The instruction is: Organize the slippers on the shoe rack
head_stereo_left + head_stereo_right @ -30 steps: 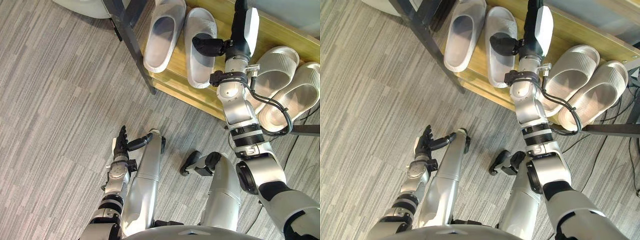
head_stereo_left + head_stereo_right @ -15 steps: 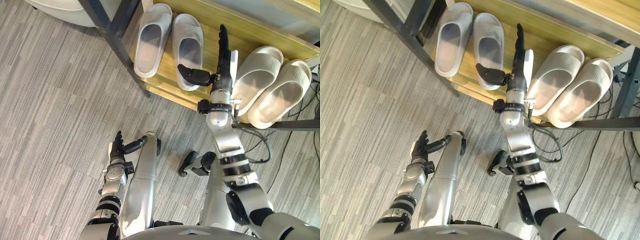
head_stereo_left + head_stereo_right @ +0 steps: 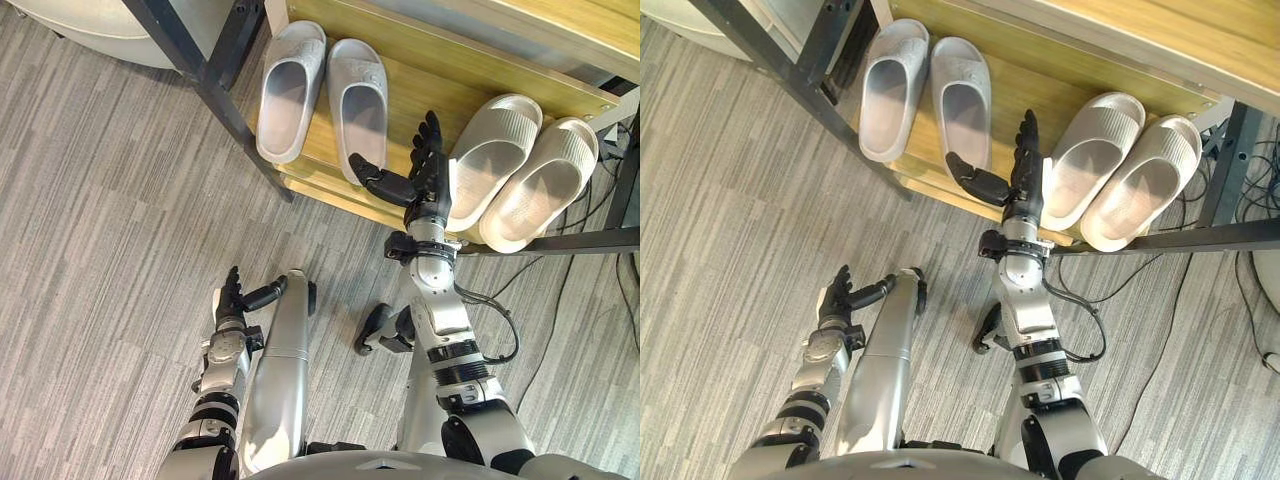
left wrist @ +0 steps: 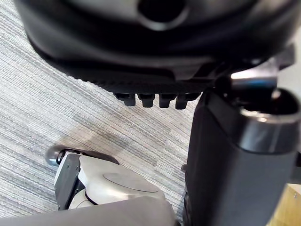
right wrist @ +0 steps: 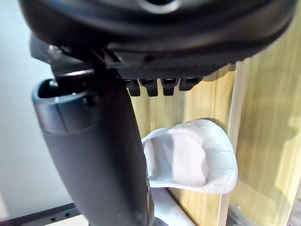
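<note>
Two pairs line the wooden shelf [image 3: 418, 88]: grey slippers [image 3: 290, 90] left of the spread, empty right hand [image 3: 430, 188], beige slippers [image 3: 495, 160] right; left hand [image 3: 232, 300], relaxed, over grey carpet [image 3: 100, 250].

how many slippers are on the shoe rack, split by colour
grey slippers: 2
beige slippers: 2
total: 4
</note>
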You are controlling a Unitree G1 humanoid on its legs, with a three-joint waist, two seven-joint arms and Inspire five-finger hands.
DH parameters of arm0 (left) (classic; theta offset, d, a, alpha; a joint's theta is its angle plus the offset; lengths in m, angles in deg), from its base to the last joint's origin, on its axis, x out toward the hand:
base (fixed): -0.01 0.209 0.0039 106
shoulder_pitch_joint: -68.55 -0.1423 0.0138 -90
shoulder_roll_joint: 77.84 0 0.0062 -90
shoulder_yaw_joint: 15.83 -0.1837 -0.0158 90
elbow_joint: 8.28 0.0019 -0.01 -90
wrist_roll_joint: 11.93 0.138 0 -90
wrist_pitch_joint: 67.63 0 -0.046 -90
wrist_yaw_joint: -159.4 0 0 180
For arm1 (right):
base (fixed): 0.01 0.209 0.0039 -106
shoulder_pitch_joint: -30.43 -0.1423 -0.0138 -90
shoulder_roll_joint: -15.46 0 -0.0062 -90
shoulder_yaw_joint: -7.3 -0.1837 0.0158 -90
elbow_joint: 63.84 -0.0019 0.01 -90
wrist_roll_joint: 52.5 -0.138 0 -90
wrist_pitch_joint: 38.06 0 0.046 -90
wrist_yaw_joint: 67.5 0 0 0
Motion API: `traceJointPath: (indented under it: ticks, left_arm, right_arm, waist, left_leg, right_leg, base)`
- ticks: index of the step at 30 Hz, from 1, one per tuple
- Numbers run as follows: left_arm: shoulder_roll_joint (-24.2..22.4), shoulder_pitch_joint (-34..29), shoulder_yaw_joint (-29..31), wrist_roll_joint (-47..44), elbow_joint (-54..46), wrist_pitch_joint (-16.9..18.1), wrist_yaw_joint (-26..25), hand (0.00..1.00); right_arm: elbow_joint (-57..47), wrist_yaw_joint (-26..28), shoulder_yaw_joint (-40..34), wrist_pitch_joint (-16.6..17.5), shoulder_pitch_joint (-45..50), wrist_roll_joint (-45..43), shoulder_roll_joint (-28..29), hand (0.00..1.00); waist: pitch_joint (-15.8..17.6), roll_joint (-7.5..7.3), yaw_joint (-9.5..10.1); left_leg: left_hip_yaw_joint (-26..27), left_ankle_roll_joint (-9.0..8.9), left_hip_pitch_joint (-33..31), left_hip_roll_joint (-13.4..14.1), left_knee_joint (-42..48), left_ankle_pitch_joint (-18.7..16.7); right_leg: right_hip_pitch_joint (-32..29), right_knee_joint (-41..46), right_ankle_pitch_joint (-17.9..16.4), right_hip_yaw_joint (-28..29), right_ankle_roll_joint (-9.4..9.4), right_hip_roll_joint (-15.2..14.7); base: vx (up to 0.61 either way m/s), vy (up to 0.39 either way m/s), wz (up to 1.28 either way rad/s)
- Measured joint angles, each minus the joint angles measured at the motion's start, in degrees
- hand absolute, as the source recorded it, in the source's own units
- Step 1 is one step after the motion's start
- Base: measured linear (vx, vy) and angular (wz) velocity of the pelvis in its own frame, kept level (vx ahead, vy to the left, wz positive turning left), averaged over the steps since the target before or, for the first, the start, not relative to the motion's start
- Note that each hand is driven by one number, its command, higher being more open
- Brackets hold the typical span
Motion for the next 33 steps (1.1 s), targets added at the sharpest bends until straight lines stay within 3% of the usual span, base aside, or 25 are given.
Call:
traceJointPath:
  ticks: [7,15,33]
  left_arm:
    - [0.10,-0.01,0.03,0.10,0.01,-0.21,0.12,1.00]
    - [0.21,0.04,0.03,0.48,0.41,-0.20,0.11,1.00]
    - [-0.03,0.13,0.45,0.68,1.01,-0.18,-0.39,1.00]
  right_arm:
    - [4.18,4.07,0.62,2.59,-3.45,-10.29,-0.33,1.00]
    - [8.05,6.55,6.34,2.62,-7.06,-20.84,-0.54,1.00]
    - [10.22,6.39,8.14,2.34,-8.94,-25.34,-1.00,1.00]
  waist:
    - [0.02,-0.11,-0.09]
    - [0.13,-0.23,-0.03]
    - [0.17,-0.20,0.05]
  left_leg:
    - [0.01,-0.11,0.45,-0.01,-0.74,0.07]
    - [-0.11,-0.17,1.24,-0.01,-1.07,0.09]
    - [-0.80,-0.94,2.11,-0.07,-1.97,0.68]
  right_leg:
    - [0.50,-0.71,0.20,-0.27,-0.11,0.00]
    - [1.40,-1.04,0.09,-0.55,0.10,0.00]
    - [2.49,-1.31,0.14,-1.40,-0.14,-0.06]
  base:
    - [0.00,0.000,0.00]
    - [0.00,0.000,0.00]
    - [0.00,0.008,0.01]
